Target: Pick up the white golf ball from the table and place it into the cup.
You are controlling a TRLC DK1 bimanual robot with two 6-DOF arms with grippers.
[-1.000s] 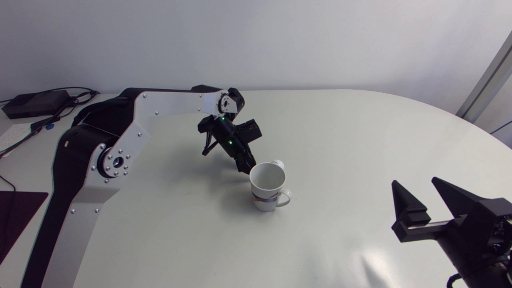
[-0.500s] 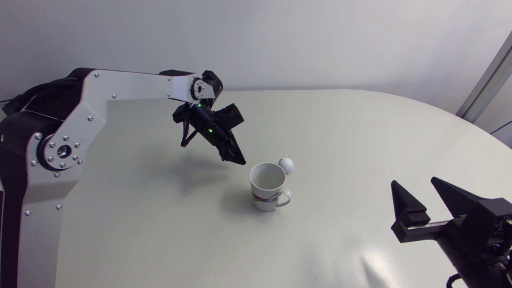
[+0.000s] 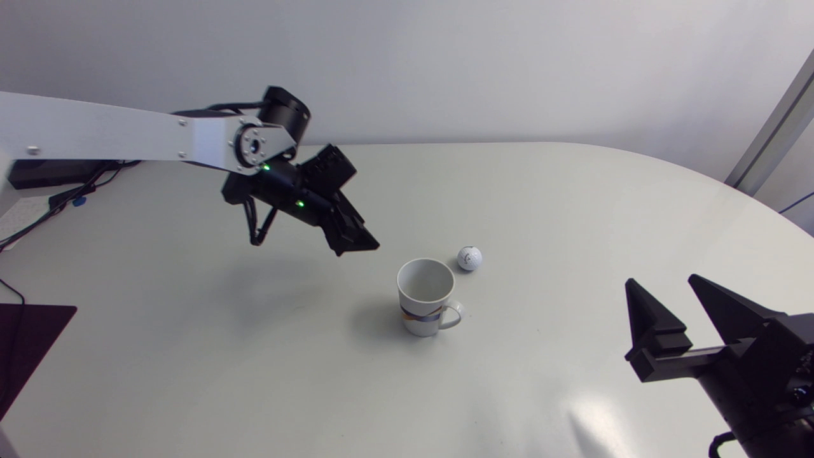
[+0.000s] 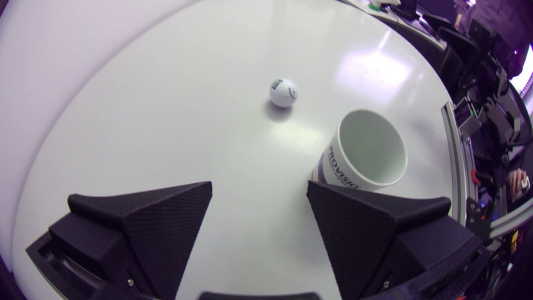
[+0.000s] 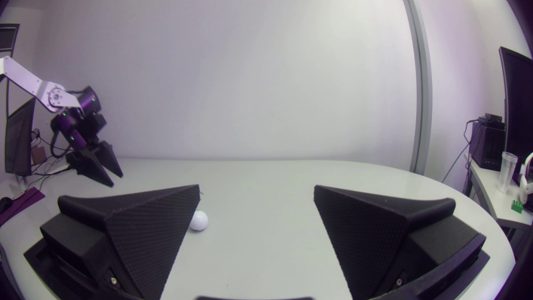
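Note:
The white golf ball [image 3: 469,258] lies on the table just right of and behind the white cup [image 3: 426,304], a small gap between them. The cup stands upright and empty, its handle to the right. My left gripper [image 3: 356,242] hangs above the table to the left of the cup, tilted down towards it. In the left wrist view this gripper [image 4: 259,185] is open with nothing between its fingers; the ball [image 4: 283,92] is ahead and the cup [image 4: 339,168] by one finger. My right gripper [image 3: 661,281] is open and empty at the near right; its view shows the ball [image 5: 199,220].
A black box with cables [image 3: 57,165] sits at the table's far left corner, and a dark mat [image 3: 25,343] lies at the left edge. Bare tabletop [image 3: 572,210] surrounds the cup and ball on all sides.
My left arm has risen and drawn back to the left, away from the cup, and its gripper has opened. The ball has rolled right, out from behind the cup.

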